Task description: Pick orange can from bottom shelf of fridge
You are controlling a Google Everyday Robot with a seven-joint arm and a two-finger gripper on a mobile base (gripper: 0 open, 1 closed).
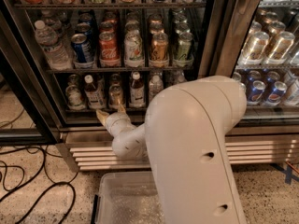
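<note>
The orange can (pixel 115 95), golden with a silver top, stands on the bottom shelf (pixel 86 110) of the fridge (pixel 212 41), between small bottles. My gripper (pixel 111 111) is open just below and in front of the can, at the height of the shelf's front rail. Its two tan fingertips (pixel 101 114) are spread apart with nothing between them. The large white arm housing (pixel 196 148) hides the right end of the shelf.
The rack above carries a water bottle (pixel 50 45) and blue, red, green and gold soda cans (pixel 108 48). A louvred grille (pixel 93 155) runs under the door. A clear plastic bin (pixel 124 199) sits at my base. Black cables (pixel 18 181) lie on the floor to the left.
</note>
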